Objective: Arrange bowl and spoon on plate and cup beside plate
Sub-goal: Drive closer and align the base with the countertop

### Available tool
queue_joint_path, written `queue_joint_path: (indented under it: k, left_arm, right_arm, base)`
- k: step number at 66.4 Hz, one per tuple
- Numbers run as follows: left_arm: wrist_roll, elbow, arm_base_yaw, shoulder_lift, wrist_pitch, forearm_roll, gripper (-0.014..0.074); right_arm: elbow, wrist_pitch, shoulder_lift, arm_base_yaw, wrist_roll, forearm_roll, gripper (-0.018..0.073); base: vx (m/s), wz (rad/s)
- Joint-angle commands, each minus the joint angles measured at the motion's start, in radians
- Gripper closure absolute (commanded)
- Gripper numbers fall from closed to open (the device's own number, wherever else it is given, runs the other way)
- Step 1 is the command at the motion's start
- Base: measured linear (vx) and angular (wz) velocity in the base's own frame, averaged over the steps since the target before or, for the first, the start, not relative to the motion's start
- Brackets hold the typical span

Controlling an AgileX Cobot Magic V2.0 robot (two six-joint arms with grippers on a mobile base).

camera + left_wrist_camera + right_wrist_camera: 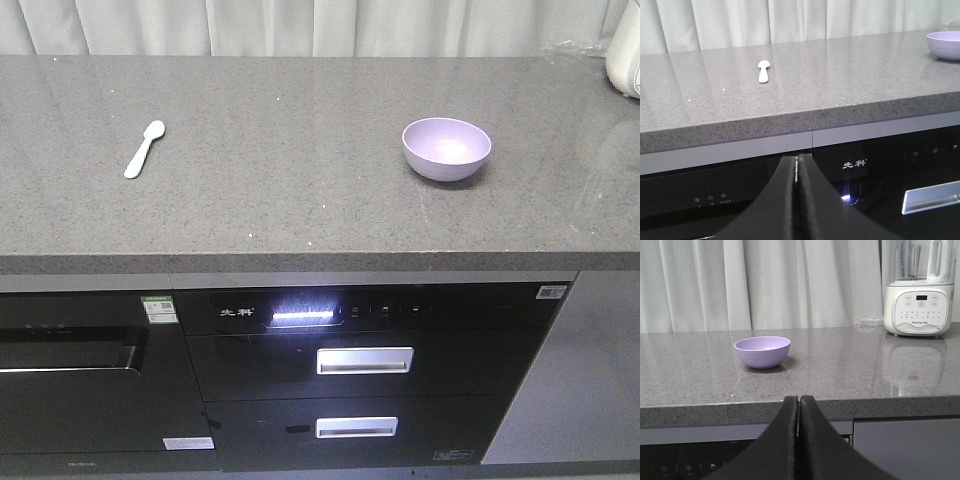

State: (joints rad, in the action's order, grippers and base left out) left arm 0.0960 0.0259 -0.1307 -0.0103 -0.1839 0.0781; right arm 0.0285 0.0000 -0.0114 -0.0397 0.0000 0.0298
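Bowl and spoon lie well apart, blender behind; left pincer and right pincer closed, empty.

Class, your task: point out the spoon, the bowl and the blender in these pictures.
spoon (pixel 140 156), front view, middle of its handle.
bowl (pixel 447 143), front view, its inner floor.
blender (pixel 918 310), right wrist view, white control panel.

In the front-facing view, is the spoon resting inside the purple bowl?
No, the spoon lies flat on the countertop, well apart from the bowl, which holds nothing.
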Motion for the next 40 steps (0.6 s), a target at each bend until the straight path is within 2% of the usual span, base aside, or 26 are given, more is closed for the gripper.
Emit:
queue_joint_path:
  k: [1,40]
  left_arm:
    - [0.013,-0.008,-0.001,0.007,0.070,-0.003,0.0603]
    - [0.013,-0.008,-0.001,0.007,0.070,-0.003,0.0603]
  right_arm:
    - [0.003,-0.069,-0.008,-0.005,0.000,-0.003,0.0562]
    - [0.003,-0.069,-0.008,-0.005,0.000,-0.003,0.0562]
  base:
    - [0.05,0.01]
    - [0.03,0.00]
